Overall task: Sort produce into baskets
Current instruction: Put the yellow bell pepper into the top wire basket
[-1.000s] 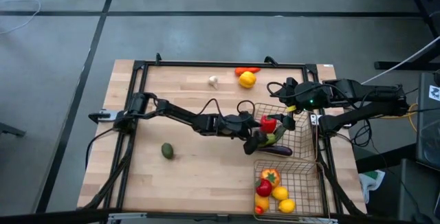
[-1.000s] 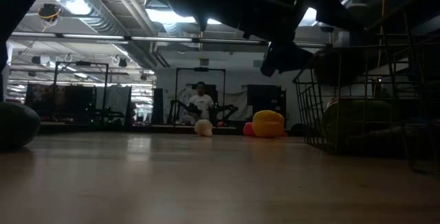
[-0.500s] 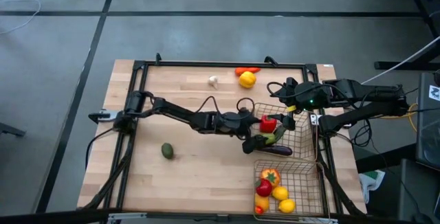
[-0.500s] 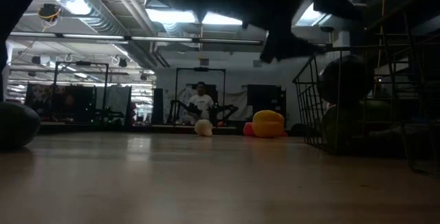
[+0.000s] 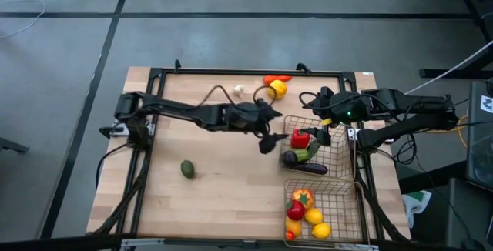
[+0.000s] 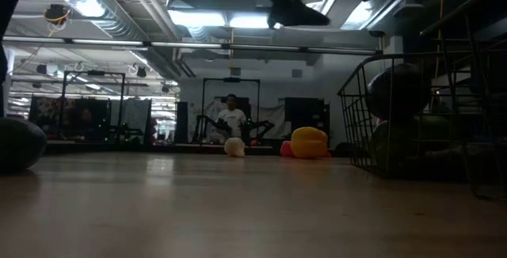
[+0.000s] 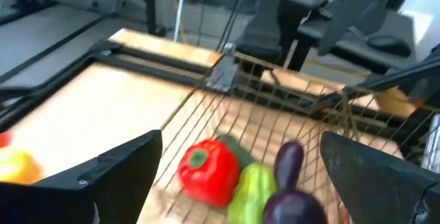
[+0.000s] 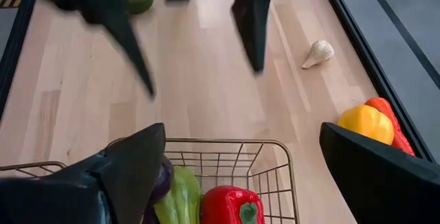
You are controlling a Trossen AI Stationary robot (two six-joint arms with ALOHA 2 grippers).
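My left gripper (image 5: 269,132) hovers open and empty just left of the far wire basket (image 5: 340,155); it also shows in the low view (image 6: 297,9). In that basket lie a red pepper (image 5: 300,138), a green piece (image 5: 306,154) and a purple eggplant (image 5: 310,169). My right gripper (image 5: 323,132) hangs open and empty over the basket's far right part. The near basket (image 5: 348,205) holds a tomato, red pieces and lemons. On the bare table lie an avocado (image 5: 187,169), a garlic (image 5: 239,91), a yellow pepper (image 5: 276,89) and an orange-red piece (image 5: 277,79).
A black frame rail (image 5: 246,71) runs round the table. Open wood lies between the avocado and the baskets. In the low view the garlic (image 6: 234,147) and yellow pepper (image 6: 309,142) sit far off, the basket wall (image 6: 356,123) at the right. A person stands in the room behind.
My left gripper has drawn back from over the far basket, rising and going toward the table's left and far edge. My right gripper has kept still. A dark eggplant that was up at my left gripper now lies in the basket.
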